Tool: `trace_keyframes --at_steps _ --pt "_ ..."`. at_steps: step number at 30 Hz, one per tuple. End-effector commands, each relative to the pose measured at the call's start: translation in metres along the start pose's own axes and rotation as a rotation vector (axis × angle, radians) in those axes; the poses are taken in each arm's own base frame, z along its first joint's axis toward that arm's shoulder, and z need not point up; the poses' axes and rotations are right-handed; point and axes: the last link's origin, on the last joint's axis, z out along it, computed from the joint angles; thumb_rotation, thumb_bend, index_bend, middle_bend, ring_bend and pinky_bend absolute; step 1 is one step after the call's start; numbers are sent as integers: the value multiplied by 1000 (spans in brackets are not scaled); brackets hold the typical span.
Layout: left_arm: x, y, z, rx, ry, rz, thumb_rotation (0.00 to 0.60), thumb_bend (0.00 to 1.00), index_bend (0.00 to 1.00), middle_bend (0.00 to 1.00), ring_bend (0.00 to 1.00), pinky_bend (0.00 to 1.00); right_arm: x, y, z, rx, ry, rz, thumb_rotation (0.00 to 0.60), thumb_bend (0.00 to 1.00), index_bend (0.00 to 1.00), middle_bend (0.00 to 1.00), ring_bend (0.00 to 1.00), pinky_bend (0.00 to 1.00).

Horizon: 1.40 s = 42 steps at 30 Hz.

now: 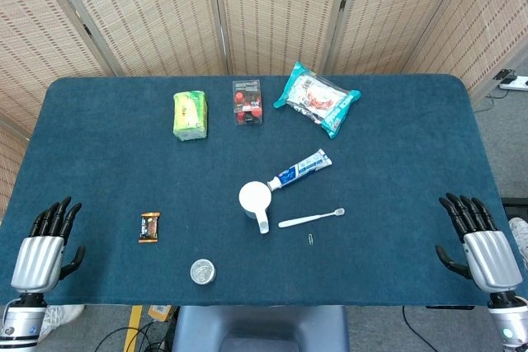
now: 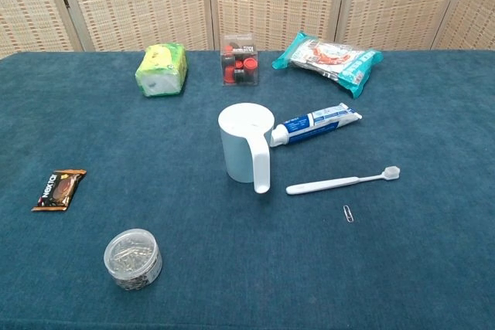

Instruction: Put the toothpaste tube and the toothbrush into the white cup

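A: Hands first, quick.

B: My right hand (image 1: 484, 245) sits at the table's near right corner, fingers spread, holding nothing. My left hand (image 1: 45, 241) is at the near left corner, also spread and empty. Only the head view shows them; the chest view shows neither.

A: Where's the stuff from there?

B: From my right hand, the toothbrush (image 1: 311, 219) lies inward toward the table's middle, well apart from the hand. Its long axis runs roughly left-right, and its head points toward my right side, tilted slightly away. The toothpaste tube (image 1: 300, 169) lies just behind it, on a diagonal, with its cap end touching or almost touching the white cup (image 1: 253, 198) and its flat end pointing away and to the right. The cup stands upright with its handle toward me, and both items are still outside it.

A: Which arm goes?

B: I'd say the right. Both items lie on the cup's right side, so they look somewhat nearer my right hand than my left. The brush head faces that hand, so I'd reach in across the table and grip along the handle.

A: Clutter?

B: A paperclip (image 2: 348, 213) lies just in front of the brush, toward me. A jar of clips (image 2: 133, 256) and a snack bar (image 2: 59, 188) lie on my left side, well apart from the brush.
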Motion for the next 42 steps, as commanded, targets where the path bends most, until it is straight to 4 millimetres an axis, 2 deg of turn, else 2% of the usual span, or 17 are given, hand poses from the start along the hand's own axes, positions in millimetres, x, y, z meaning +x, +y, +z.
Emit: trace_keyframes --at_steps 1,9,15,19,28,34,42 --pt "0 0 -1 -1 -4 1 600 441 94 22 33 141 -1 0 0 2 -4 1 600 261 0 68 0 70" --pt "1 -2 -2 2 -5 1 600 441 94 22 33 141 -2 -13 15 65 -24 -11 600 268 0 87 0 70" --pt "2 -3 -3 1 -6 -3 600 441 95 22 33 141 -3 -34 48 172 -83 -60 600 284 0 96 0 70" --pt "3 -4 -5 5 -3 -5 600 441 94 22 33 141 -8 -55 76 252 -142 -102 600 283 0 97 0 70" --pt "5 -12 -14 32 1 -4 600 441 95 22 33 141 -34 -111 140 386 -267 -158 600 290 0 109 0 70" --pt "6 -16 -19 46 3 -7 600 440 95 22 33 141 -50 -147 172 455 -326 -208 600 302 0 110 0 70" --pt "9 -24 -26 77 6 -1 600 440 95 22 33 141 -72 -187 210 501 -370 -297 600 304 0 111 0 70"
